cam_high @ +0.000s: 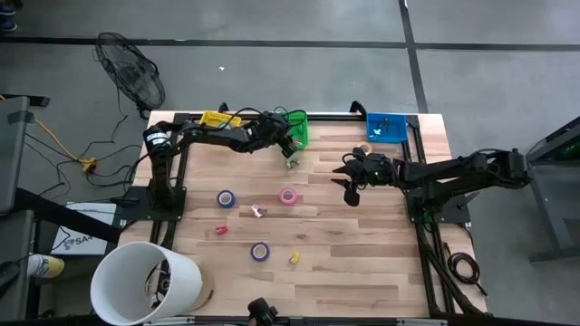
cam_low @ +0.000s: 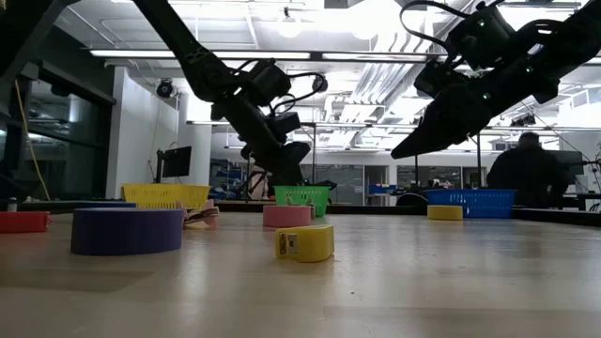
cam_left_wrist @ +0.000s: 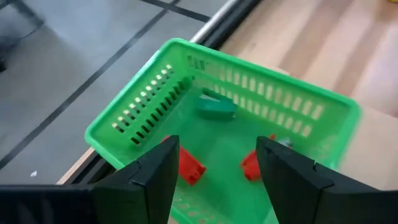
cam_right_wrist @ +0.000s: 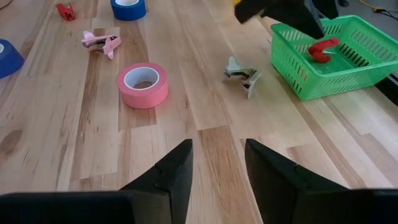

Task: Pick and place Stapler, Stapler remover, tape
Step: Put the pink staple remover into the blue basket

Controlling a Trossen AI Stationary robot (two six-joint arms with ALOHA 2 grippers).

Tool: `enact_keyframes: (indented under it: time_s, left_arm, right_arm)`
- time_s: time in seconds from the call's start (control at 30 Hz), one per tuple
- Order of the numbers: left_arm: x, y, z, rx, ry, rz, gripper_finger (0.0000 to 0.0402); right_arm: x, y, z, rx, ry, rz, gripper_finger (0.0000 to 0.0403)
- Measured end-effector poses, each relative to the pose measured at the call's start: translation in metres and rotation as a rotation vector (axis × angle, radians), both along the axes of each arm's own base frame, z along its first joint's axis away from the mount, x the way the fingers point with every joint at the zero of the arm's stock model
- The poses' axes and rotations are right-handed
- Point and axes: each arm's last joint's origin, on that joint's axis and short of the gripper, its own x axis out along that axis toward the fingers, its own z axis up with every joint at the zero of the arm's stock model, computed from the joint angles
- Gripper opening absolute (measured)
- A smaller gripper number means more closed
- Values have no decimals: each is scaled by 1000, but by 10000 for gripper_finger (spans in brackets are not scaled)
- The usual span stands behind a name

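Note:
My left gripper (cam_left_wrist: pixel 217 144) is open and hovers over the green basket (cam_left_wrist: pixel 143 106), which holds two red pieces (cam_left_wrist: pixel 189 167) and a green piece (cam_left_wrist: pixel 214 107). In the high view the left gripper (cam_high: pixel 288 143) is at the green basket (cam_high: pixel 297 129) by the far edge. My right gripper (cam_right_wrist: pixel 219 149) is open and empty, raised above the table right of centre (cam_high: pixel 351 190). Ahead of it the pink tape roll (cam_right_wrist: pixel 143 84) lies flat, and a silver staple remover (cam_right_wrist: pixel 242 73) lies beside the basket. Blue (cam_high: pixel 226 198), purple (cam_high: pixel 260 251) and yellow (cam_high: pixel 294 259) rolls lie on the table. The red and green pieces are small staplers.
A yellow basket (cam_high: pixel 220 119) and a blue basket (cam_high: pixel 387 127) stand along the far edge. A pink staple remover (cam_high: pixel 257 211) and a red piece (cam_high: pixel 222 231) lie mid-table. A yellow roll (cam_high: pixel 364 148) sits near the blue basket. A white bucket (cam_high: pixel 145 282) is at the near left corner.

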Motion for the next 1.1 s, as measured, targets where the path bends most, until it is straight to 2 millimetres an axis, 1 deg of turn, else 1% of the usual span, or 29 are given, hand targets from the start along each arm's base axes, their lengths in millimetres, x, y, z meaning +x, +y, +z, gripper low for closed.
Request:
enact_keyframes:
  time_s: [0.17,0.27,0.37,0.53,0.7,0.83,0.93,1.1]
  left_arm:
    - [-11,-8,22,-45,19,-69,208]
    - [-22,-16,32,-134,65,-115,209]
    - [-35,-27,36,-233,159,-200,209]
    - [-50,-54,32,-373,362,-355,209]
    - [-55,-82,27,-429,524,-439,209]
    - [-55,-105,25,-443,600,-505,209]
    - [-54,-121,23,-422,642,-566,209]
    - [-58,-143,12,-382,722,-685,209]
  right_arm:
    - [0,0,-1,1,7,1,138]
    - [-1,0,-1,1,11,1,138]
    - [-1,0,-2,2,26,2,138]
    - [-1,0,-3,-11,35,11,138]
    - [-1,0,-3,-12,34,11,138]
    - [-1,0,-3,-8,34,16,138]
    - [-1,1,-3,1,31,32,138]
    - [-1,1,-3,9,29,46,138]
